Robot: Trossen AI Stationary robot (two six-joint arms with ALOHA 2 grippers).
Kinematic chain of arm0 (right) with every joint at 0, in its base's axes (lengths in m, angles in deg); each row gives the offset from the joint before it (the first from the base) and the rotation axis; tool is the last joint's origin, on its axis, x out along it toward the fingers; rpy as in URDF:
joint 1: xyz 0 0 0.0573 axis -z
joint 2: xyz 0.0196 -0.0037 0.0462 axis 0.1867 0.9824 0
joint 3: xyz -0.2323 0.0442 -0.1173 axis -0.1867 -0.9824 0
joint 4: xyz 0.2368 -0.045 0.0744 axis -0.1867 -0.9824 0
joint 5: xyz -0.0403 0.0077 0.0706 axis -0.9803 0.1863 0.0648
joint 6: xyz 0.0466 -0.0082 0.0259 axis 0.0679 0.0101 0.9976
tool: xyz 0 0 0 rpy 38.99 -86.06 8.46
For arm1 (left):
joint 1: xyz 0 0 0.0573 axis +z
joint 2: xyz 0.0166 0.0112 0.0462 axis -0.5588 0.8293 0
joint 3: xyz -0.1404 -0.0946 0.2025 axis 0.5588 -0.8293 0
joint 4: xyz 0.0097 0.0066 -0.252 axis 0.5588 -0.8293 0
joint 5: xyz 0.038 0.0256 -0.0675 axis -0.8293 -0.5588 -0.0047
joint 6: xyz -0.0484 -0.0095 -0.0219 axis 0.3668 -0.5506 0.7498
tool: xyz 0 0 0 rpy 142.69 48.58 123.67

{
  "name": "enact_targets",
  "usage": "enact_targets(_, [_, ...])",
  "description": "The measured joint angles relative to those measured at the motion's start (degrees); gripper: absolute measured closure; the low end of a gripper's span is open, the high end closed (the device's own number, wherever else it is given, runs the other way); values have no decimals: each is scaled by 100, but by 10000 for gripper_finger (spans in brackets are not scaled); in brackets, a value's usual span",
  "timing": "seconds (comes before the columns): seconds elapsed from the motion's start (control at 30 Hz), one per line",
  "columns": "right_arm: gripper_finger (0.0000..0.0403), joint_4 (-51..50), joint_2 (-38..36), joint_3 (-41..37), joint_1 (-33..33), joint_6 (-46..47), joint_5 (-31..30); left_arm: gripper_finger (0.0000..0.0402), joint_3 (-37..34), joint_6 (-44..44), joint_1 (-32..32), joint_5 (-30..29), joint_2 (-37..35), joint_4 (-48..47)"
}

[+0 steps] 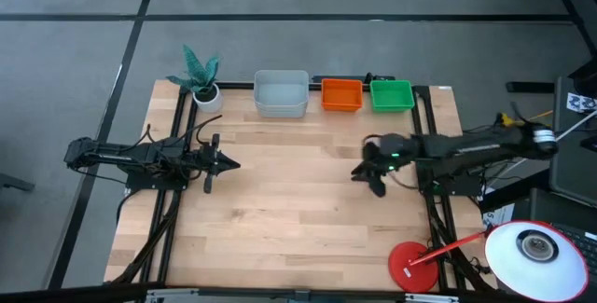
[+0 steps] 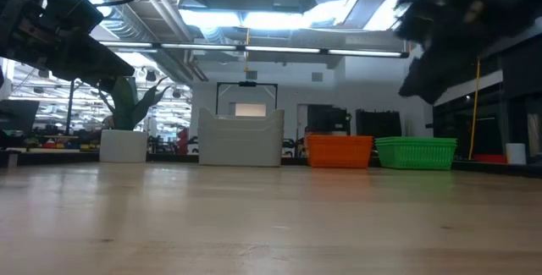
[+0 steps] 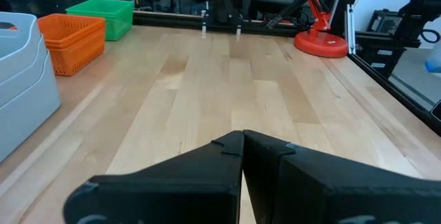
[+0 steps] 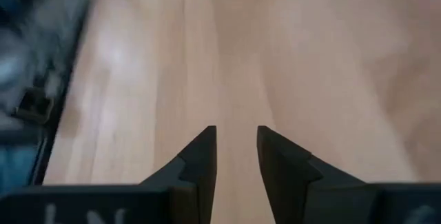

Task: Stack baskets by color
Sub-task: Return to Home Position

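At the near right corner of the table (image 1: 298, 233) sits a red round stand base (image 1: 413, 268). Towards the left side, the left gripper (image 1: 231, 164) hovers over bare wood with its jaws closed tight together. The right gripper (image 1: 358, 174) hangs opposite it with its jaws a narrow gap apart, holding nothing. Along the far edge three stacks stand in a row. The grey baskets (image 1: 281, 93) are nested at the left, with the orange baskets (image 1: 341, 95) just beside them and the green baskets (image 1: 391, 96) at the right. Each top basket shows only its bare floor. Left of the grey stack stands a small white pot (image 1: 206, 96) holding a teal plant.
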Motion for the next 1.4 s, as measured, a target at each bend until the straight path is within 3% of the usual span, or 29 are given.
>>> enact_targets(0.2, [298,1808,-1748,-1773,-410,22,-1089,401,0,0,0,0,2,0])
enact_targets(0.3, [298,1904,-2227,-2099,-551,27,-1677,401,1,-1,0,0,0,0])
enact_targets(0.47, [298,1934,-2744,-2222,-576,-342,-2102,401,0,-2,0,0,2,-2])
enact_targets(0.7, [298,1896,-3736,-2636,-576,-572,-2120,401,2,0,0,0,0,0])
enact_targets(1.07, [298,1053,-5034,-2636,-578,-749,-2115,401,0,0,0,-1,0,0])
enact_targets(1.4, [298,1037,-5428,-2634,-753,-749,-1876,401,0,0,0,0,0,0])
